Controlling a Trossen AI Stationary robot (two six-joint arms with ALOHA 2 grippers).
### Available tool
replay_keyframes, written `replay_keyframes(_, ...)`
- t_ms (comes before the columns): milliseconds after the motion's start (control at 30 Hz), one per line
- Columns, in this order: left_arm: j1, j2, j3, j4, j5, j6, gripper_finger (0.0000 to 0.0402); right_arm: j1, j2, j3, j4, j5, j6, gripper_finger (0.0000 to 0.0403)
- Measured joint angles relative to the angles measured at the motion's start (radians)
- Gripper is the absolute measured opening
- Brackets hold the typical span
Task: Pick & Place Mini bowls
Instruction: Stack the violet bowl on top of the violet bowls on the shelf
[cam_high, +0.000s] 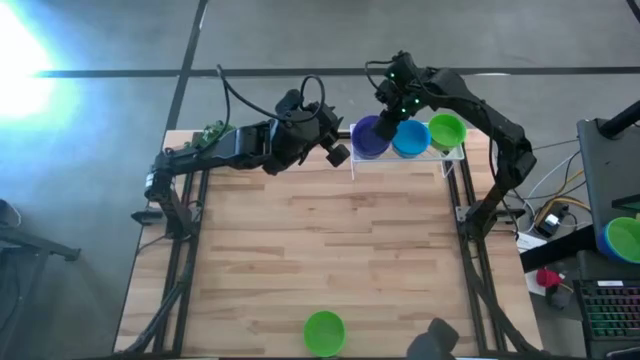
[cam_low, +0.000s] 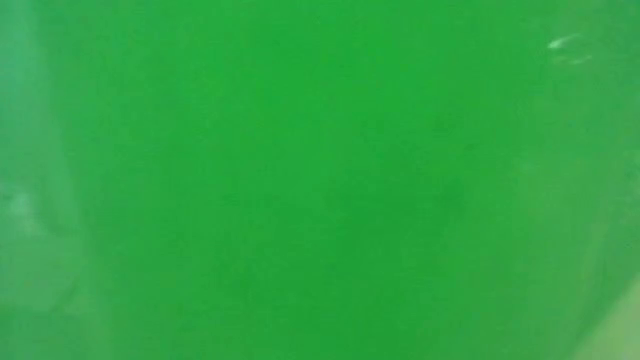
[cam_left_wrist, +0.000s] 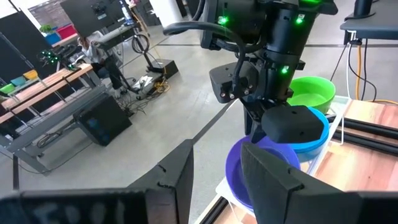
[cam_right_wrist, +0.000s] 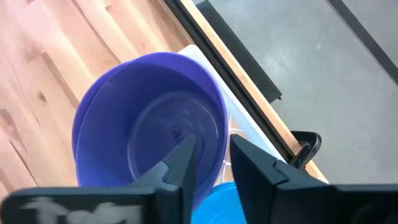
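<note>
Purple bowl (cam_right_wrist: 149, 124) directly beneath right gripper (cam_right_wrist: 208, 155), fingers parted above it

We see strong white glare at ten o'clock on the floor (cam_high: 25, 55) in the high view; the table (cam_high: 320, 240) is evenly lit, shadows soft; the low view is a blurred green wash; both wrist views' nearest edges blur.

table centre (cam_high: 330, 240) free – bowls (cam_high: 409, 137) crowd far edge
</note>
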Motion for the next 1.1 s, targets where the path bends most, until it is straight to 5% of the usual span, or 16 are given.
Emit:
replay_keyframes(333,0.0,0.0,0.0,-0.007,0.0,0.0,0.0129,0.0,-0.038,0.01,-0.005,0.015,-0.026,0.0145)
replay_keyframes(500,0.0,0.0,0.0,-0.007,0.0,0.0,0.0129,-0.001,-0.035,0.002,-0.005,0.131,-0.009,0.0137)
replay_keyframes(1100,0.0,0.0,0.0,-0.007,0.0,0.0,0.0129,0.002,-0.039,-0.012,-0.002,0.132,0.013,0.0088)
